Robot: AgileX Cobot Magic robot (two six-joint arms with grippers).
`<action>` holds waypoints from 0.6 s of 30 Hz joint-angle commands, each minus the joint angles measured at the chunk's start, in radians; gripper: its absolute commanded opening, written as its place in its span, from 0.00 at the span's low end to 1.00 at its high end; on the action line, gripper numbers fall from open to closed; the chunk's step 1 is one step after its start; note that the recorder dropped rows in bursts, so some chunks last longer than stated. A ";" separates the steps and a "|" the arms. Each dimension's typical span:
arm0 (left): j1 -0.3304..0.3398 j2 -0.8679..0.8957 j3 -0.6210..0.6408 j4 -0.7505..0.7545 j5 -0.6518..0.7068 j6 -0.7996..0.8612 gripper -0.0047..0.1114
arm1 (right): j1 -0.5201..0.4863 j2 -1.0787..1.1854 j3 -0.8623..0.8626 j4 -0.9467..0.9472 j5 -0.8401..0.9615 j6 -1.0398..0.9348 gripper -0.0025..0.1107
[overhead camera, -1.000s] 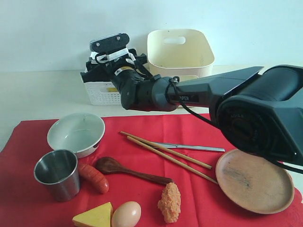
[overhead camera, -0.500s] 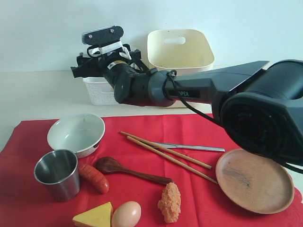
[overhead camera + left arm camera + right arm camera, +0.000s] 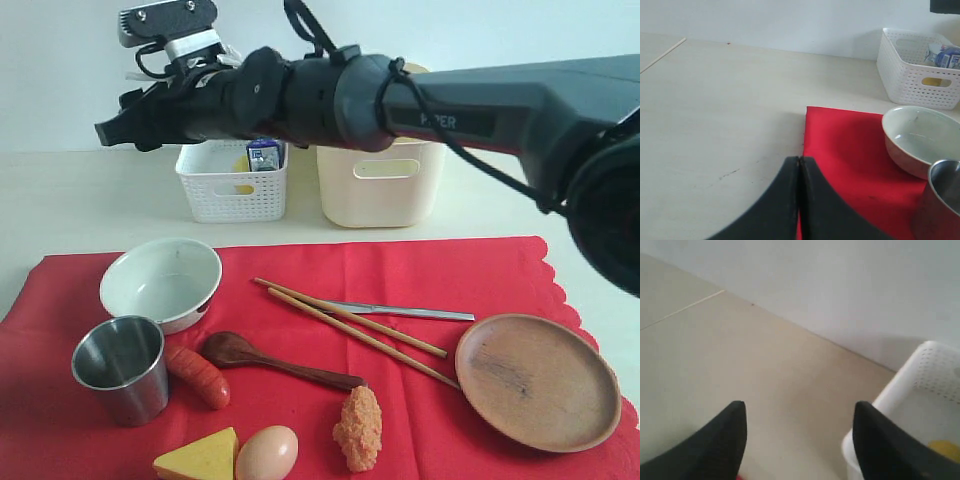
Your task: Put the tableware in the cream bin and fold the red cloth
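Observation:
The red cloth (image 3: 440, 270) lies flat on the table. On it are the white bowl (image 3: 160, 280), steel cup (image 3: 120, 368), dark wooden spoon (image 3: 270, 362), two chopsticks (image 3: 350, 325), silver knife (image 3: 400, 311) and brown plate (image 3: 537, 380). The cream bin (image 3: 380, 185) stands behind the cloth, partly hidden by my right arm. My right gripper (image 3: 108, 132) hangs open and empty, high up, left of the white basket. My left gripper (image 3: 800, 161) is shut on nothing, well above the table, out of the exterior view.
A white perforated basket (image 3: 232, 185) beside the bin holds a milk carton (image 3: 264, 155). A sausage (image 3: 197, 376), cheese wedge (image 3: 200, 460), egg (image 3: 267, 453) and orange food lump (image 3: 358, 428) lie on the cloth's front part. The right wrist view shows the basket (image 3: 920, 405) and bare table.
My right arm has risen and swung left, carrying its gripper from over the white basket to a higher spot left of it. Nothing on the cloth has moved.

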State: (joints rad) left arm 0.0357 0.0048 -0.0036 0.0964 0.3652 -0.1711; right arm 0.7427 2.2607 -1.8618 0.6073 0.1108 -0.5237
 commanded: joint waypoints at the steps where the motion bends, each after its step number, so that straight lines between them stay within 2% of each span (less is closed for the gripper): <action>1: 0.002 -0.005 0.004 -0.001 -0.010 0.000 0.05 | 0.001 -0.065 -0.010 -0.006 0.175 0.018 0.54; 12: 0.002 -0.005 0.004 -0.001 -0.010 0.000 0.05 | 0.001 -0.133 -0.010 -0.211 0.532 0.163 0.54; 18: 0.002 -0.005 0.004 -0.001 -0.010 0.000 0.05 | 0.001 -0.153 -0.008 -0.295 0.750 0.171 0.54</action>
State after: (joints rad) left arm 0.0357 0.0048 -0.0036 0.0964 0.3652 -0.1711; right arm 0.7427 2.1328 -1.8643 0.3410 0.7771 -0.3613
